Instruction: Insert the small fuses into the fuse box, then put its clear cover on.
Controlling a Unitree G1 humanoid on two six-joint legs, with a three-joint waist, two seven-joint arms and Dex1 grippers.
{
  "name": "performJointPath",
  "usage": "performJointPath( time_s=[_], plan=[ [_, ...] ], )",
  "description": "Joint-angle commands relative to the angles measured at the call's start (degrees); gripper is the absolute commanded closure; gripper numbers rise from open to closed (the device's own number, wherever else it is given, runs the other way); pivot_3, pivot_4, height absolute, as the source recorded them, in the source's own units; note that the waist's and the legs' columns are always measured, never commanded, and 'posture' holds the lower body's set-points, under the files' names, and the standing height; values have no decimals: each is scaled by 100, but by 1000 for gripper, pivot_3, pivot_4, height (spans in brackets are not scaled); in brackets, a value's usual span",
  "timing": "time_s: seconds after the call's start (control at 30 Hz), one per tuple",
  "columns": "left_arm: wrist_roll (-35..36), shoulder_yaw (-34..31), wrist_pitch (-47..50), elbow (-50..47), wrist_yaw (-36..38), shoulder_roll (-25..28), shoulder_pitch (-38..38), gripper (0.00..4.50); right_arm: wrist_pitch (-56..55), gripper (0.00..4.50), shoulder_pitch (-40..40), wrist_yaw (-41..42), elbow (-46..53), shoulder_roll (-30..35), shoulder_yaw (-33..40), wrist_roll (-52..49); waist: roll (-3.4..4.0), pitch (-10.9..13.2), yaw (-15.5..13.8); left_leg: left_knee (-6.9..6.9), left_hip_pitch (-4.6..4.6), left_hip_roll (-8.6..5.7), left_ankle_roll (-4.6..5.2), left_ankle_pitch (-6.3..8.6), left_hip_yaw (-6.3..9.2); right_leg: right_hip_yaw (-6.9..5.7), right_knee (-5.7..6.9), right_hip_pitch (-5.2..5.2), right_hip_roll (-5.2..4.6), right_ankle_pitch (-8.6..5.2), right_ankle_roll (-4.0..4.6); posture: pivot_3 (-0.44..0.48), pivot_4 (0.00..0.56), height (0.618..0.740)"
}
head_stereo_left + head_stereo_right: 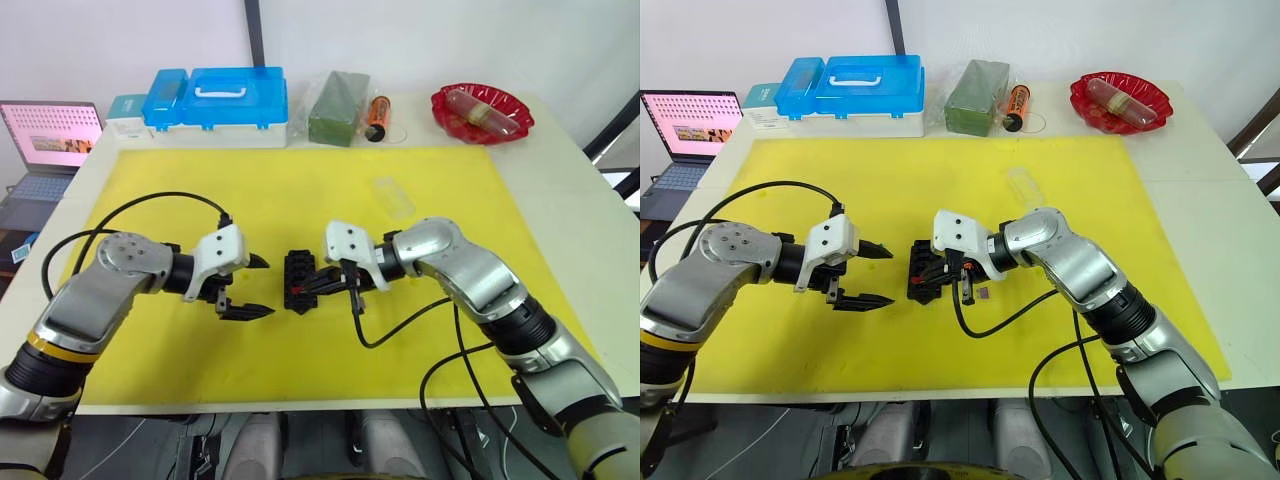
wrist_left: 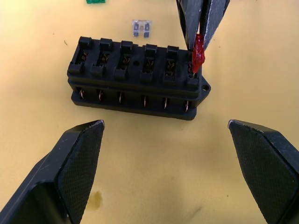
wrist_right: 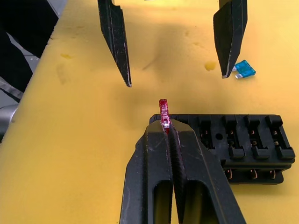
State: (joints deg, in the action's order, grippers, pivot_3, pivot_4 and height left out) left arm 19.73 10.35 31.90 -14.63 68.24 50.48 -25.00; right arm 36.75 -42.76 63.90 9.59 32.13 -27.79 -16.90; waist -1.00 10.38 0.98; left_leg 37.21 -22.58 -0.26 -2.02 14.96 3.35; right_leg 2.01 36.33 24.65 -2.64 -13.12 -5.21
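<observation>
The right tool (image 3: 169, 133) pinches a red fuse (image 3: 163, 113) at the fuse box's (image 2: 135, 77) end slot, perhaps touching; the left tool (image 1: 252, 287), at its 9 o'clock, gapes.

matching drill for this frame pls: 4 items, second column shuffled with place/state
1. red fuse
2. left gripper
3. clear cover
4. blue case

a. lying alone on the yellow mat, beyond the fuse box
b. at the table's far edge
c. pinched in the right gripper at the end slot of the fuse box
d. open, holding nothing

Pairs: 1-c, 2-d, 3-a, 4-b
</observation>
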Motion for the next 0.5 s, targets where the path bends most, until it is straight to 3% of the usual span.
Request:
performJointPath(
  time_s=[0.03,0.5],
  plan=[
    [-26,-48,-71,-113,1,-4,-99,48,-4,4500,-13,36,132,-13,91,43,0,0,2,-1,3,0,0,0,-1,0,0,-2,0,0,0,0,150,740],
    [-55,-43,-24,-172,-14,-77,-93,48,18,4500,90,-62,100,-83,103,183,0,0,0,-1,8,0,0,0,0,0,0,-6,0,0,0,0,150,740]
  ],
)
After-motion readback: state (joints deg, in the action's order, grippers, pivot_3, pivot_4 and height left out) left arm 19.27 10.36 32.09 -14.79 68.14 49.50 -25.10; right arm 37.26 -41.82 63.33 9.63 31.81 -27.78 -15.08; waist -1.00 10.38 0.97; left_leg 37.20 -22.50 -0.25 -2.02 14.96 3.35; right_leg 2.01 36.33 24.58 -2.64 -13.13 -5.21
